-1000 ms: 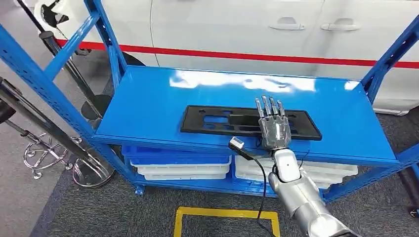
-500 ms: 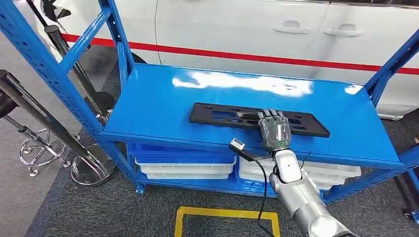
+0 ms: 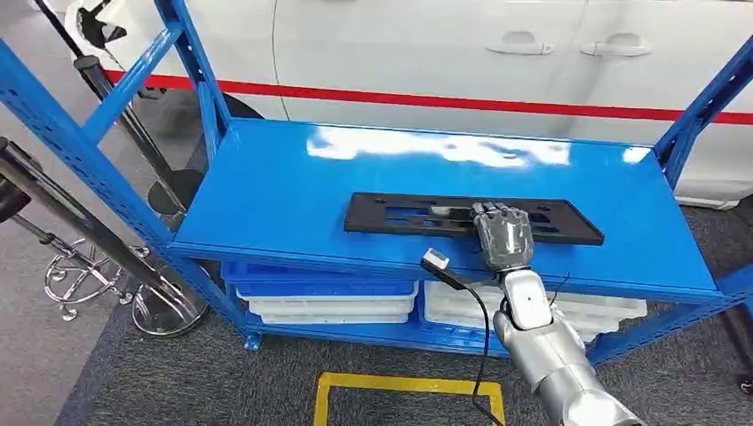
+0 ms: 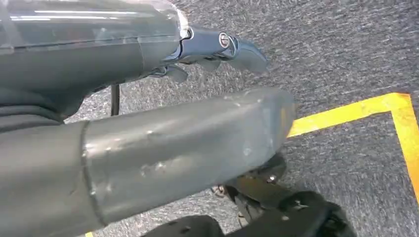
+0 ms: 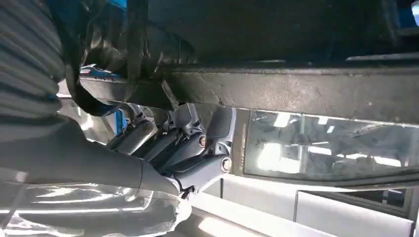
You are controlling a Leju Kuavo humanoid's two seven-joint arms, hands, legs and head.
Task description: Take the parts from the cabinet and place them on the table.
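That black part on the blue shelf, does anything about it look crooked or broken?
Slightly crooked: the black part lies a little skewed to the shelf edge, its left end nearer the front. No damage shows. The right hand curls over its near edge.

Blue shelf (image 3: 293,191), long black part (image 3: 408,216) lying flat near front edge

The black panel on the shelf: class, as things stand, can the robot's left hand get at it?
Probably not yet. The left hand hangs low over the carpet beside the yellow floor line, away from the shelf. Nothing blocks the black panel, though the right hand already grips it.
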